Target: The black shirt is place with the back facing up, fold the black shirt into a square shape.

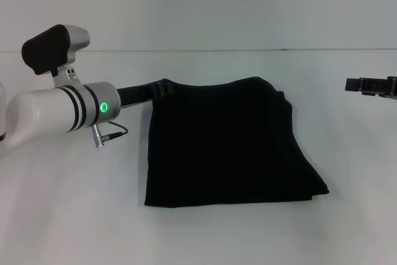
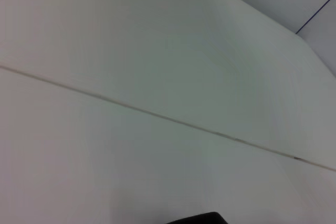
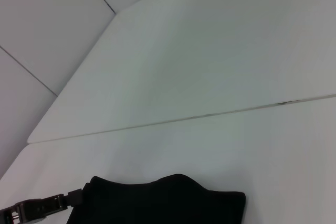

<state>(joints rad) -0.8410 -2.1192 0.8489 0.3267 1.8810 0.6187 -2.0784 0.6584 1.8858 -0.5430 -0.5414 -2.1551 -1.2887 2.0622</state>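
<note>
Closest to my head camera is the left arm's white forearm [image 1: 49,113] with its green status light, reaching in from the left; its left hand [image 1: 162,86] is at the far left corner of the black shirt [image 1: 226,144], touching the cloth at the raised edge there. From what I can see the fingers look closed on that corner, since the fabric lifts toward them, but I cannot tell the opening for certain because black fingers against black cloth hide the gap. The shirt lies on the white counter [image 1: 205,234] in the middle of my view, already folded into a compact, layered block: the near edge is straight, the left edge is fairly straight, and the right side slants outward with stacked layers showing at the near right corner. No sleeves or lettering show. The right hand [image 1: 371,85] hangs at the right edge of the view, well apart from the shirt and holding nothing; whether its fingers are spread or closed I cannot tell. The right wrist camera shows the shirt's far edge [image 3: 168,200] and the left hand's tip beside it. I judge the task mostly done: the main folds are in, and what is left is squaring that skewed right side, flattening the lifted far corner, and letting go.
</note>
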